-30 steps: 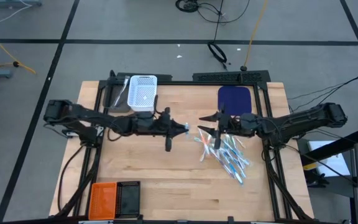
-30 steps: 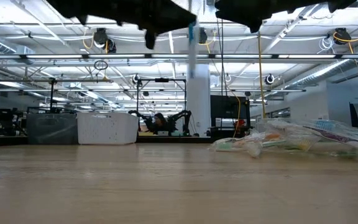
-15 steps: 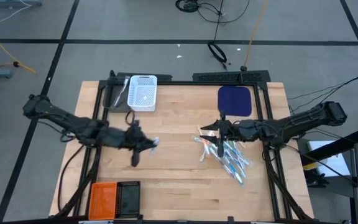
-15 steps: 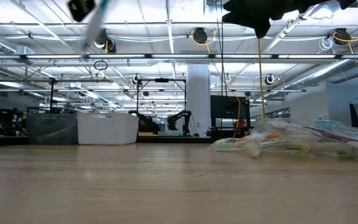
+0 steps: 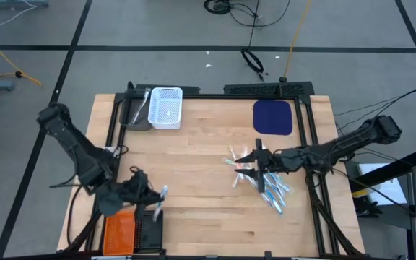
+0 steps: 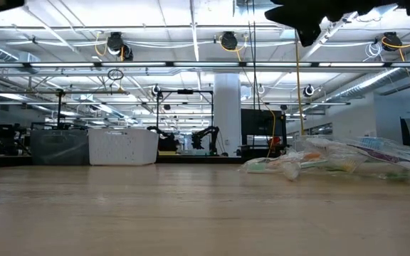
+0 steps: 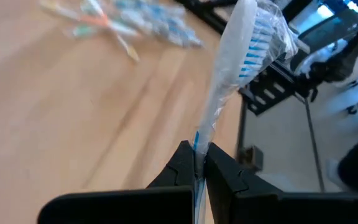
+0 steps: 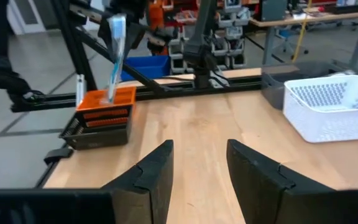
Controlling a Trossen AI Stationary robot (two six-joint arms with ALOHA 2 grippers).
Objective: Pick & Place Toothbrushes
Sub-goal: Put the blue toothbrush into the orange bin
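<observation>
We saw the left tool (image 5: 157,203) clamped on a wrapped blue-and-white plastic toothbrush (image 7: 241,59) near the black basket; right tool (image 5: 255,160) spread, empty, over the toothbrush pile (image 5: 269,184).

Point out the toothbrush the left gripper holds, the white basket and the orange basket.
held toothbrush (image 7: 252,46): left wrist view, on the wrapped bristle head.
white basket (image 5: 167,108): high view, on its mesh floor.
orange basket (image 5: 118,231): high view, on its middle.

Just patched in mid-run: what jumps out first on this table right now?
The left gripper, at the table's near-left corner, is shut on a wrapped blue-and-white toothbrush near the orange and black slotted baskets. Right of centre, the open right gripper hovers over the heap of wrapped toothbrushes. A white perforated plastic basket sits at the far edge.
</observation>
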